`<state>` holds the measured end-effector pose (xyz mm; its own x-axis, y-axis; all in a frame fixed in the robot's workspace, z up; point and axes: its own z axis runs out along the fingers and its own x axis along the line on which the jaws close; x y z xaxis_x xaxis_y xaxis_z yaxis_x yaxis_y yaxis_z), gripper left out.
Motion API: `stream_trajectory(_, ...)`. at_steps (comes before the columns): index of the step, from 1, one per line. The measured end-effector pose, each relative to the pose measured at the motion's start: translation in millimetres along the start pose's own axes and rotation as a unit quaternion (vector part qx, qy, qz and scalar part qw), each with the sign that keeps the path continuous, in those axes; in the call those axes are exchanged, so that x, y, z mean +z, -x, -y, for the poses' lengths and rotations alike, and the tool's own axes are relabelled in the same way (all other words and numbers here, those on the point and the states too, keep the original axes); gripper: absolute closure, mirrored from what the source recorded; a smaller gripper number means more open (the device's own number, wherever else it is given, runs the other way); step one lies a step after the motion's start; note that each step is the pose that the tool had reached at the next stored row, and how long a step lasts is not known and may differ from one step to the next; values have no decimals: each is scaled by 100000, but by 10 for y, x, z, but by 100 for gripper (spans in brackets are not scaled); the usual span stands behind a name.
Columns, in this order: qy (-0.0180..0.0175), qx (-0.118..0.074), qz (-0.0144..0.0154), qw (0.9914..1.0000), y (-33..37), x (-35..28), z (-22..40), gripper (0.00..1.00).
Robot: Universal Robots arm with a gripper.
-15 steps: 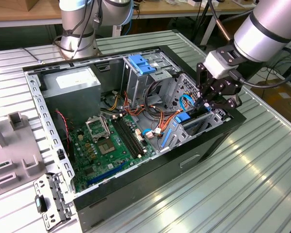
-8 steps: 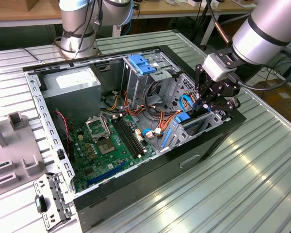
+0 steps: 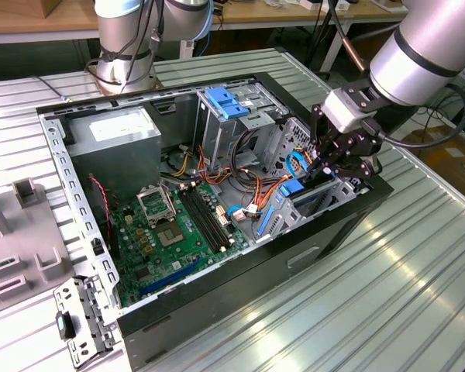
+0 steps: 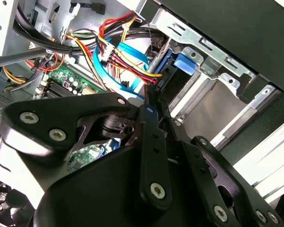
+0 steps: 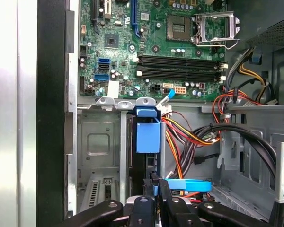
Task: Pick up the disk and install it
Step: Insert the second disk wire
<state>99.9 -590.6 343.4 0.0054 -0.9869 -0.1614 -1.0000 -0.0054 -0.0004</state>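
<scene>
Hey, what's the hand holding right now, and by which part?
The hand looks pinched shut on the disk, gripping its blue edge, with the disk standing in the drive bay.

The arm (image 3: 426,46) was a thick silver-grey tube with a dark band. Its pincer (image 3: 331,164) was black linkage plates fastened with round silver screws, under a pale grey block.

The open black computer case (image 3: 217,310) lies on the ribbed metal table (image 3: 387,302). The green motherboard (image 3: 170,232) sits inside; the disk (image 5: 147,137) apparently stands edgewise in the grey metal drive cage (image 5: 99,151) beside it, at the exterior view's right.
</scene>
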Motion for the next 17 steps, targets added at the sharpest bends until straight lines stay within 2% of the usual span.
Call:
stream_trajectory(5, 3, 1, 0, 100000, -1, 1, 0, 84)
stream_trajectory(6, 2, 1, 9, 100000, -1, 2, 0, 76)
stream_trajectory(7, 0, 0, 5, 100000, -1, 1, 0, 76)
stream_trajectory(8, 0, 0, 2, 100000, -2, 1, 0, 70)
stream_trajectory(12, 1, -1, -13, 100000, -1, -4, 0, 70)
stream_trajectory(16, -1, 1, 22, 100000, 13, -92, 0, 70)
stream_trajectory(17, 0, 3, 40, 100000, 20, -132, 0, 70)
